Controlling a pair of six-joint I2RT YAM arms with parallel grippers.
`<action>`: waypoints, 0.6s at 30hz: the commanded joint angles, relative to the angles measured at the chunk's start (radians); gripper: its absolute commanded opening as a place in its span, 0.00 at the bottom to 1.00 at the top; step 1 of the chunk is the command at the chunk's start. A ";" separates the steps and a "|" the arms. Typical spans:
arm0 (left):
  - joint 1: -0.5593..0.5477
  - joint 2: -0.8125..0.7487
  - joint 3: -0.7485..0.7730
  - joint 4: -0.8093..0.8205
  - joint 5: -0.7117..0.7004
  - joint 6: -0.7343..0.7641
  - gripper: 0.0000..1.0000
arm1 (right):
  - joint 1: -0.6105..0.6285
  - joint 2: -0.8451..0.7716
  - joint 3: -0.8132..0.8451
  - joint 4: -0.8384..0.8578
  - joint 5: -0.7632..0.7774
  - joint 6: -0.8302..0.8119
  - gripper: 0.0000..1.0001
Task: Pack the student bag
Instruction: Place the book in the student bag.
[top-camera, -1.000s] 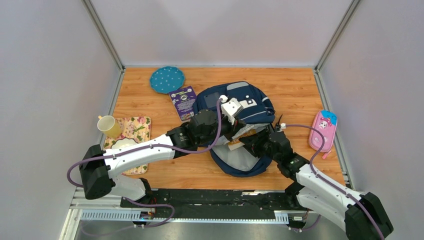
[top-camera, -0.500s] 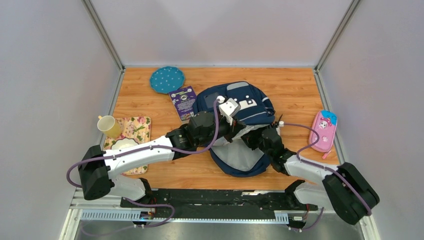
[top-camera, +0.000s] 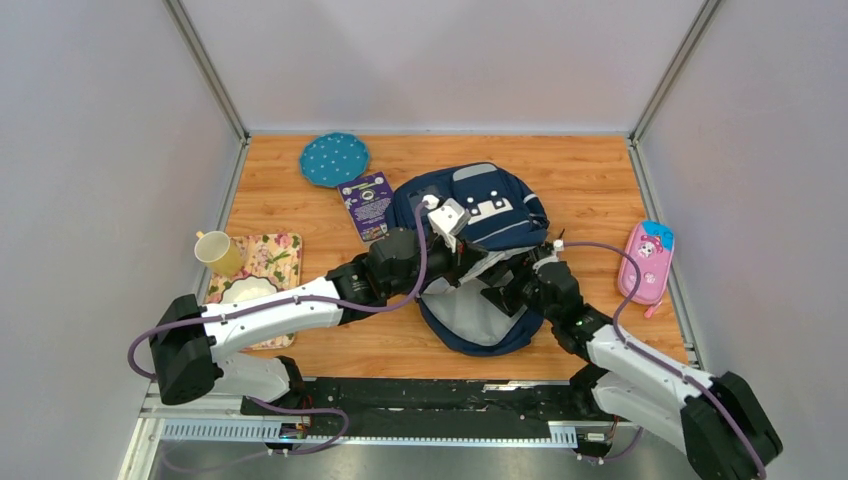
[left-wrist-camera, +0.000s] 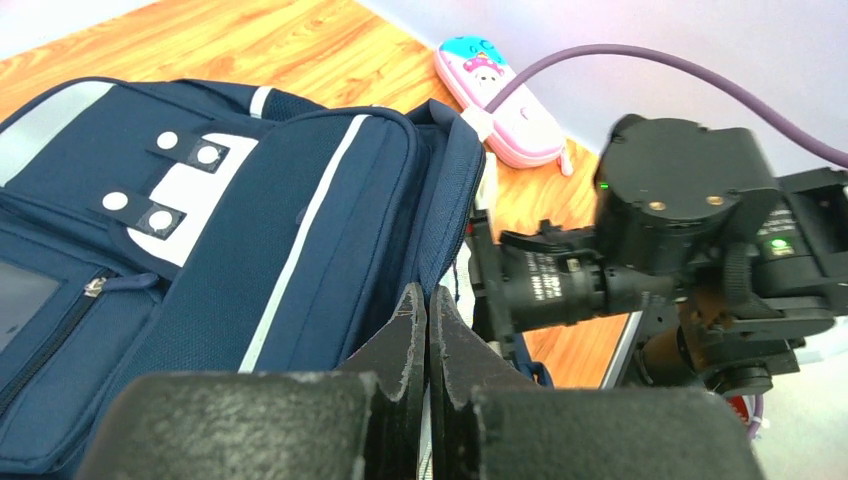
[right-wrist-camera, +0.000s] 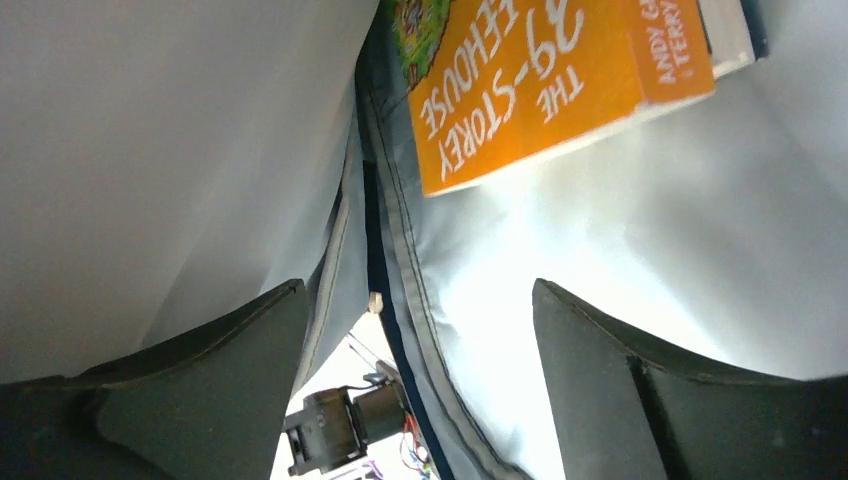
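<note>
One student bag lies mid-frame in the top view. The left gripper is pressed closed at its flap. The right gripper gapes empty inside, above one orange book.

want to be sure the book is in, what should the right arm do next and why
Probably draw the right gripper straight back out of the navy backpack: its jaws stand open and empty, and the orange Treehouse book lies free on the grey lining, clear of them.
</note>
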 joint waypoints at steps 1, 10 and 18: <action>0.011 -0.050 0.010 0.139 -0.012 -0.020 0.00 | 0.004 -0.183 0.034 -0.244 -0.036 -0.135 0.86; 0.014 -0.076 -0.036 0.050 -0.013 -0.017 0.00 | 0.004 -0.817 0.161 -0.978 0.154 -0.172 0.86; 0.014 -0.209 -0.094 -0.105 -0.080 0.035 0.70 | 0.004 -0.718 0.455 -1.019 0.326 -0.402 0.92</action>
